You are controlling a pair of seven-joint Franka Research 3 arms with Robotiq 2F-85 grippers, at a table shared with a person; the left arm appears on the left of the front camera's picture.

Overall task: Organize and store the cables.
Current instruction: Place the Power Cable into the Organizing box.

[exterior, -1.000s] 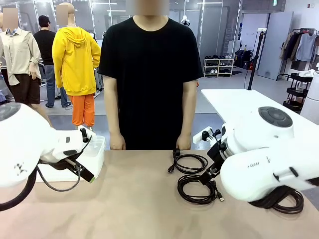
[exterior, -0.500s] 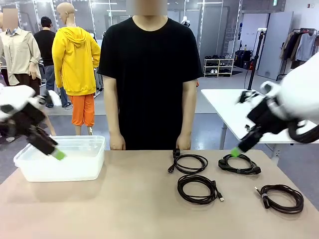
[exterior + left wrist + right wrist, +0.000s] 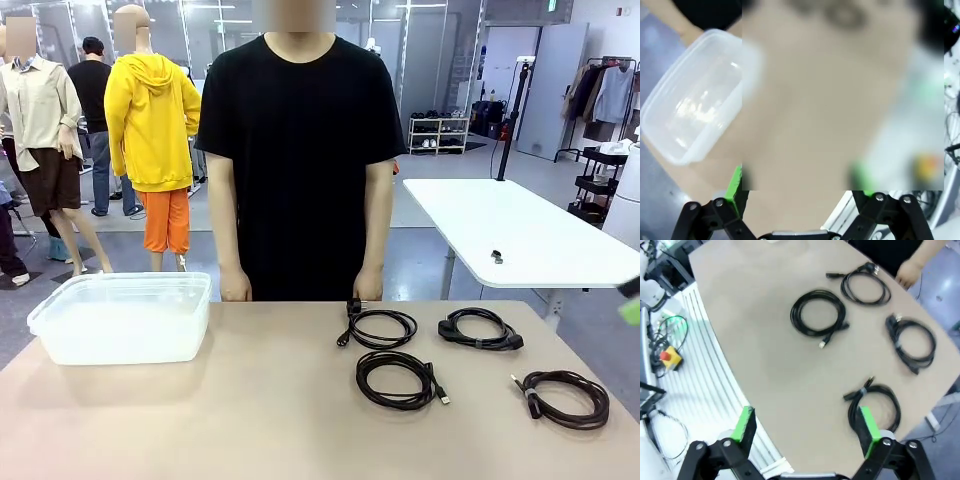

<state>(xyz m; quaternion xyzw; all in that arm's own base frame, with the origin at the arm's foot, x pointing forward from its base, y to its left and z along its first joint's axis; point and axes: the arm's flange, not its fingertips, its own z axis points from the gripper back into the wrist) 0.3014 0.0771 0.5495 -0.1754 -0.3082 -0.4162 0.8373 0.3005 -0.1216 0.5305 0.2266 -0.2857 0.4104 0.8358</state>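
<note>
Wide open: the left gripper [image 3: 797,177], with nothing held. Two black fingers [image 3: 715,215] poking up from the bottom of its own wrist view, far apart, green on the outer sides. Wide open as well: the right gripper [image 3: 805,415], nothing between the pads, held up high and pointing down. Finger joints bent out to both sides like little elbows. In the front view, just a tiny green tip [image 3: 631,308] at the far right edge.
</note>
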